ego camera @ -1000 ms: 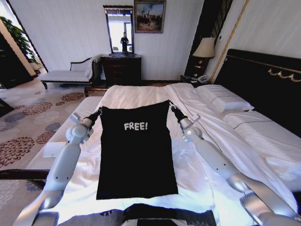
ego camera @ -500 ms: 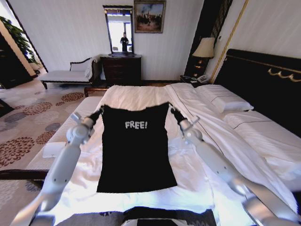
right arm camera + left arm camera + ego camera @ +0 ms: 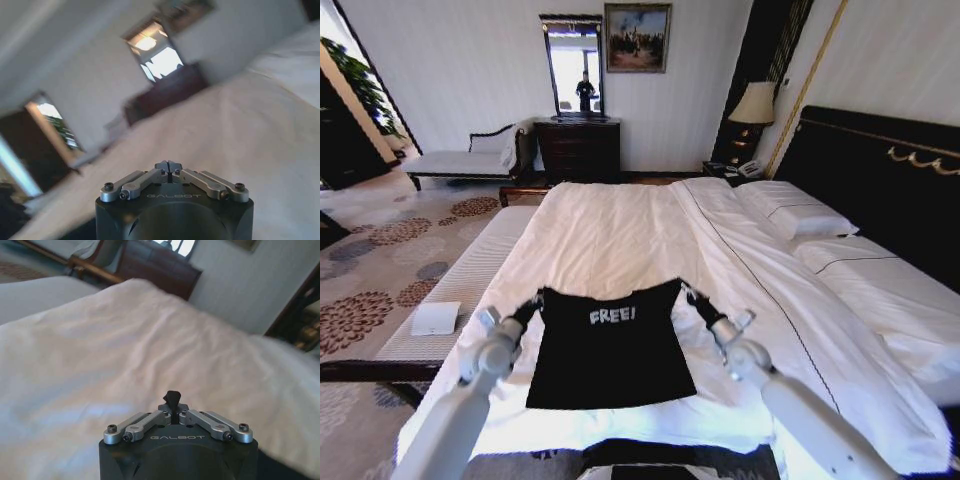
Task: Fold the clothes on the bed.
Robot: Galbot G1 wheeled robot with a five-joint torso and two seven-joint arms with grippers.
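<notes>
A black shirt (image 3: 608,350) printed "FREE!" lies on the white bed (image 3: 620,230), near its foot, with its far edge lifted. My left gripper (image 3: 533,303) is shut on the shirt's far left corner and my right gripper (image 3: 690,294) is shut on the far right corner. In the left wrist view the left gripper (image 3: 172,404) pinches a bit of black cloth (image 3: 173,397) between closed fingers. The right gripper (image 3: 168,166) also shows closed fingers in the right wrist view.
White pillows (image 3: 795,210) and the dark headboard (image 3: 880,180) lie to the right. A bench (image 3: 460,290) with a white item (image 3: 436,318) runs along the bed's left side. A dresser (image 3: 578,148), chaise (image 3: 470,158) and lamp (image 3: 753,102) stand at the far wall.
Both grippers have pulled the shirt's far edge back toward me, from mid-bed to near the foot. The shirt now looks much shorter.
</notes>
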